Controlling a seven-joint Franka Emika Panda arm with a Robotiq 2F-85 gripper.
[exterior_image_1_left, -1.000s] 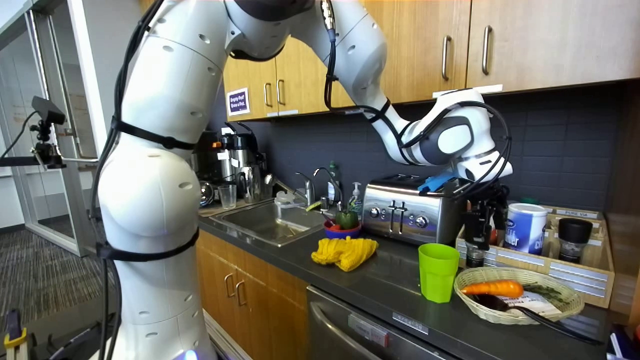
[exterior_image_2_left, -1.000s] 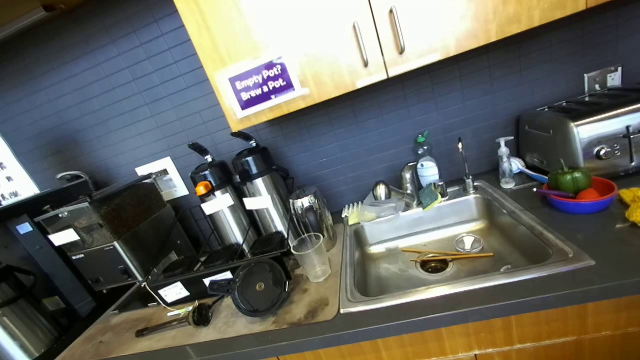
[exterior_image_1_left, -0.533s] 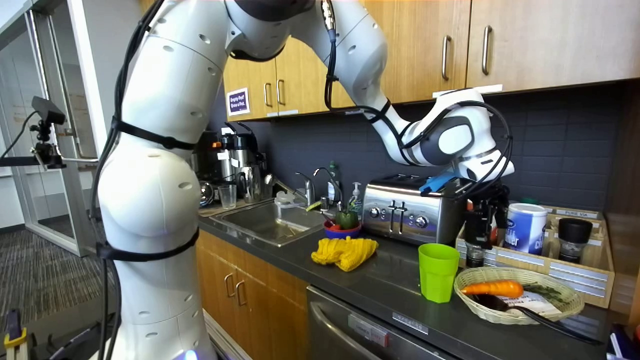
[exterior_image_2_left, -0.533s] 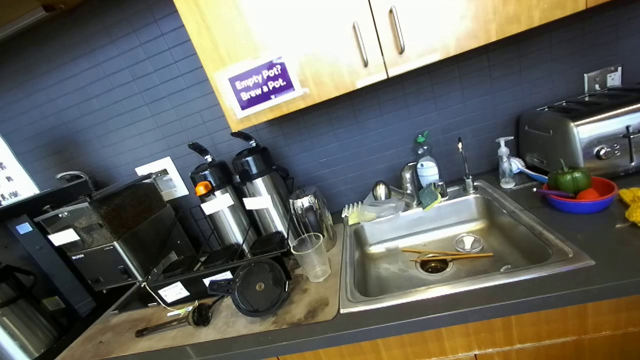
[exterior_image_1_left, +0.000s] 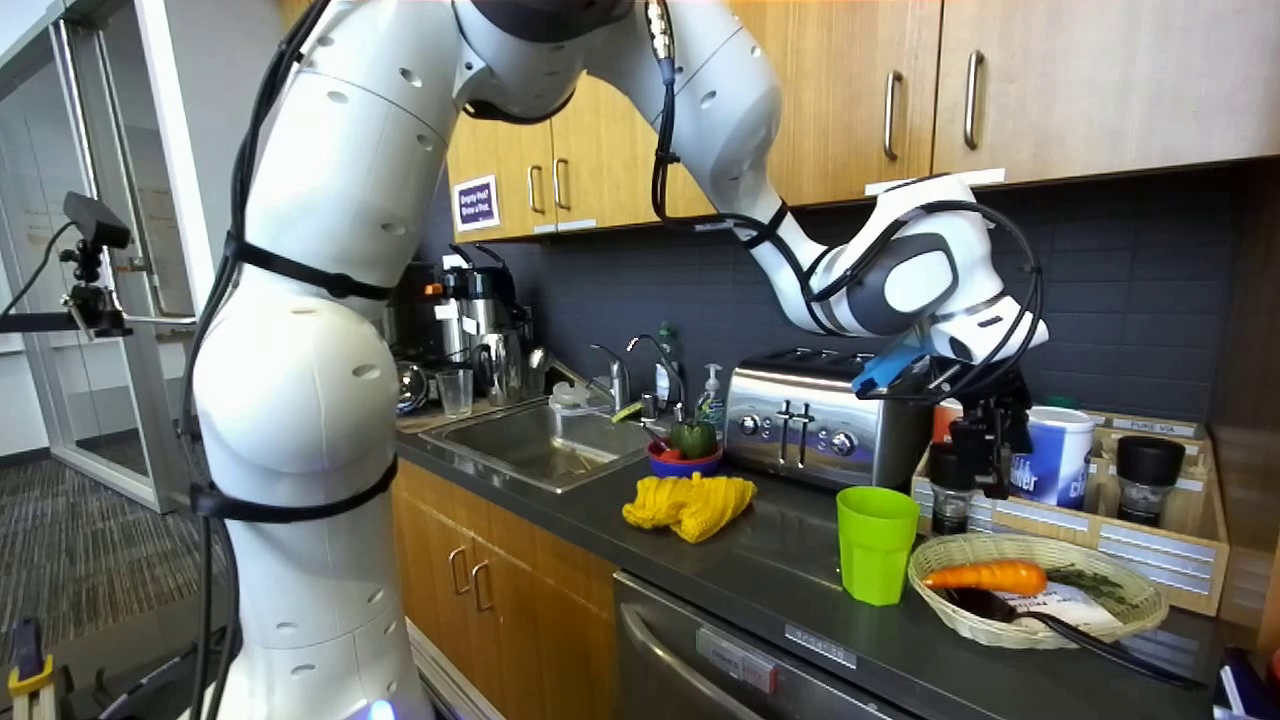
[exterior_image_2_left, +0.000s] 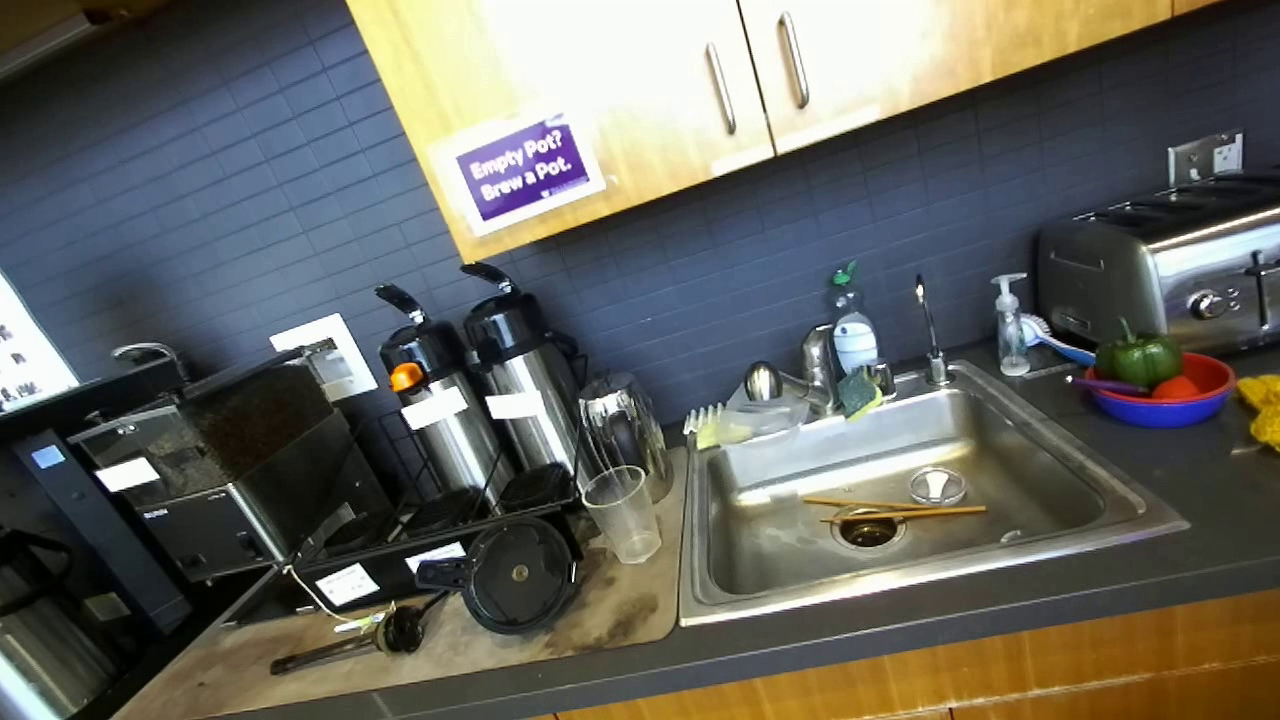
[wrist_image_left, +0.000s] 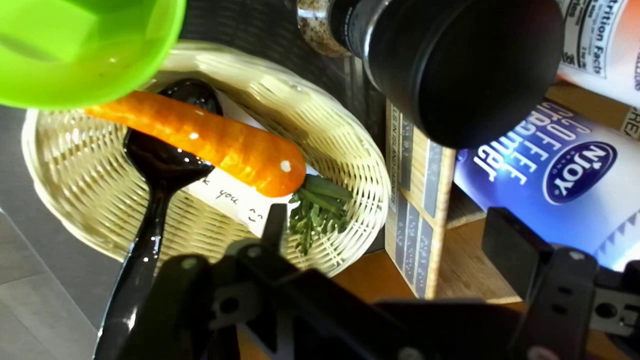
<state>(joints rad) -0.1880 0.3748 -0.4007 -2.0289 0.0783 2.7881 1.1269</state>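
Note:
In the wrist view my gripper (wrist_image_left: 390, 230) is open, its fingers wide apart with nothing between them. Behind the gap stands the front of a wooden organizer (wrist_image_left: 435, 215). Its right finger overlaps a blue and white creamer canister (wrist_image_left: 575, 180) in view; contact cannot be judged. A wicker basket (wrist_image_left: 200, 230) lies beyond the left finger, holding an orange carrot (wrist_image_left: 215, 145), a black spoon (wrist_image_left: 157, 200), greens (wrist_image_left: 320, 210) and a written note. A black-capped grinder (wrist_image_left: 480, 75) rises close to the camera. In an exterior view the gripper (exterior_image_1_left: 990, 465) hangs just right of that grinder (exterior_image_1_left: 948, 490).
A green cup (exterior_image_1_left: 876, 550) stands left of the basket. The steel toaster (exterior_image_1_left: 800, 420) is behind it, a yellow cloth (exterior_image_1_left: 690, 505) farther left. Another black-topped shaker (exterior_image_1_left: 1148, 480) sits in the organizer. Wall cabinets (exterior_image_1_left: 1100, 80) hang above the arm. A bowl (exterior_image_2_left: 1160, 415) holds a green pepper.
My gripper has shifted a little to the right in an exterior view, off the grinder, which now shows more of its cap. Its jaws stayed open. Nothing else has visibly moved.

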